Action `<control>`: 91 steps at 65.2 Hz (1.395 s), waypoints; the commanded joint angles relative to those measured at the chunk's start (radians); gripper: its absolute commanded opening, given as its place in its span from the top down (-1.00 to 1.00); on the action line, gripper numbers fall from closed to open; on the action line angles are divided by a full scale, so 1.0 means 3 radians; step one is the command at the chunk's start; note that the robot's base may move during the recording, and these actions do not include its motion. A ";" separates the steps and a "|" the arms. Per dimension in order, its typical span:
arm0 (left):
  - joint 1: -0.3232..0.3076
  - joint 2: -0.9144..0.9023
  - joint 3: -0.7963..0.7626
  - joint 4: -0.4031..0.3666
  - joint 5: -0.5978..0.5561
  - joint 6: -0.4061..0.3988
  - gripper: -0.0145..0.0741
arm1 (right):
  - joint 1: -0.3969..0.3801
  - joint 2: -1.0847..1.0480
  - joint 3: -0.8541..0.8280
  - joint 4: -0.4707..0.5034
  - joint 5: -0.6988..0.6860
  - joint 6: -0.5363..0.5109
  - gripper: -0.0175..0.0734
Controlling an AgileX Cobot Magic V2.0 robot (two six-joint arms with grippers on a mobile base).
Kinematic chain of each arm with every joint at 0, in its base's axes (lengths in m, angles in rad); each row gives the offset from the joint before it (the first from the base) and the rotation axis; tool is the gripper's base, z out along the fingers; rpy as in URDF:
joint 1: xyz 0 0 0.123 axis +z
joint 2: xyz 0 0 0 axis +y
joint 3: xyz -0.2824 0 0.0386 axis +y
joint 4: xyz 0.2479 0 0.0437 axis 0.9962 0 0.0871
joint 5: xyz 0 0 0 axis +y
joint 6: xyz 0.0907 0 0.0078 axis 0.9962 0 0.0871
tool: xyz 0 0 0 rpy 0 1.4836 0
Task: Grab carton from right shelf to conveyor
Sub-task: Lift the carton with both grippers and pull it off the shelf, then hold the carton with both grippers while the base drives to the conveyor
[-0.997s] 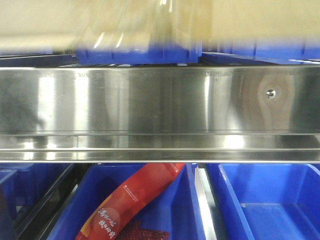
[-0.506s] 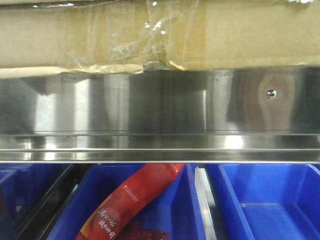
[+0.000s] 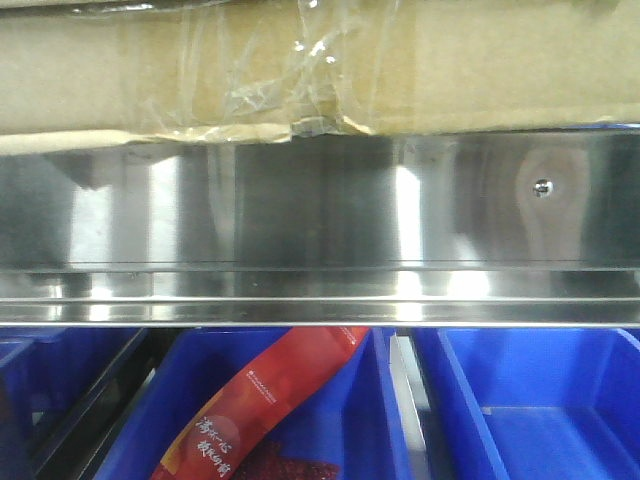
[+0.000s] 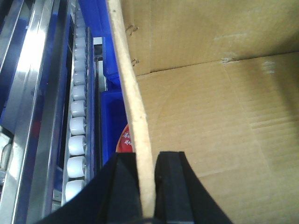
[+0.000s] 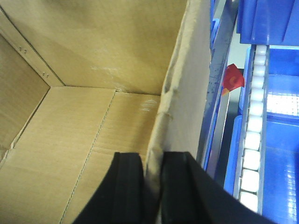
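Observation:
The brown carton [image 3: 500, 70] fills the top of the front view, its taped lower seam just above the steel front rail of the right shelf [image 3: 300, 210]. My left gripper [image 4: 145, 186] is shut on the carton's left wall [image 4: 133, 93], one black finger inside the box and one outside. My right gripper [image 5: 152, 186] is shut on the carton's right wall [image 5: 187, 84] in the same way. The open carton's inside [image 5: 70, 116] holds nothing that shows. The conveyor is out of view.
Blue plastic bins [image 3: 540, 400] sit below the rail, and one holds a red snack packet [image 3: 260, 400]. White roller tracks [image 4: 77, 121] [image 5: 254, 135] and more blue bins [image 5: 275, 23] run beside the carton on both sides.
Two seconds ago the carton's bottom was blurred and high enough to show blue bins behind it. It has since come down to the rail's top edge and barely moved in the last second.

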 commanded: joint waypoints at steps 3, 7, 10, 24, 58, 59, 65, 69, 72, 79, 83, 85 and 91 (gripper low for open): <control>-0.0037 -0.0052 0.0003 -0.0046 -0.0078 0.0024 0.70 | -0.0008 -0.0024 -0.0020 0.0071 -0.0255 -0.0052 0.77; -0.0037 -0.0052 0.0003 -0.0046 -0.0078 0.0024 0.70 | -0.0008 -0.0024 -0.0020 0.0071 -0.0255 -0.0052 0.77; -0.0037 -0.0052 0.0003 -0.0046 -0.0078 0.0024 0.70 | -0.0008 -0.0024 -0.0020 0.0071 -0.0255 -0.0052 0.77; -0.0037 -0.0052 0.0003 -0.0046 -0.0078 0.0024 0.70 | -0.0008 -0.0024 -0.0020 0.0071 -0.0255 -0.0052 0.77; -0.0037 -0.0052 0.0003 -0.0046 -0.0078 0.0024 0.70 | -0.0008 -0.0024 -0.0020 0.0071 -0.0309 -0.0052 0.77; -0.0037 -0.0052 0.0003 -0.0046 -0.0078 0.0024 0.70 | -0.0008 -0.0024 -0.0020 0.0071 -0.0316 -0.0052 0.77; -0.0037 -0.0052 0.0003 -0.0046 -0.0078 0.0024 0.70 | -0.0008 -0.0024 -0.0020 0.0071 -0.0316 -0.0052 0.77; -0.0037 -0.0052 0.0003 -0.0046 -0.0078 0.0024 0.70 | -0.0008 -0.0024 -0.0020 0.0071 -0.0316 -0.0052 0.77; -0.0037 -0.0052 0.0003 -0.0046 -0.0078 0.0024 0.70 | -0.0008 -0.0024 -0.0020 0.0071 -0.0316 -0.0052 0.77; -0.0037 -0.0052 0.0003 -0.0046 -0.0078 0.0024 0.70 | -0.0008 -0.0024 -0.0020 0.0071 -0.0316 -0.0052 0.77; -0.0037 -0.0052 0.0003 -0.0046 -0.0078 0.0024 0.70 | -0.0008 -0.0024 -0.0020 0.0071 -0.0316 -0.0052 0.77; -0.0037 -0.0052 0.0003 -0.0046 -0.0078 0.0024 0.70 | -0.0008 -0.0024 -0.0020 0.0071 -0.0316 -0.0052 0.77; -0.0037 -0.0052 0.0003 -0.0046 -0.0078 0.0024 0.70 | -0.0008 -0.0024 -0.0020 0.0071 -0.0316 -0.0052 0.77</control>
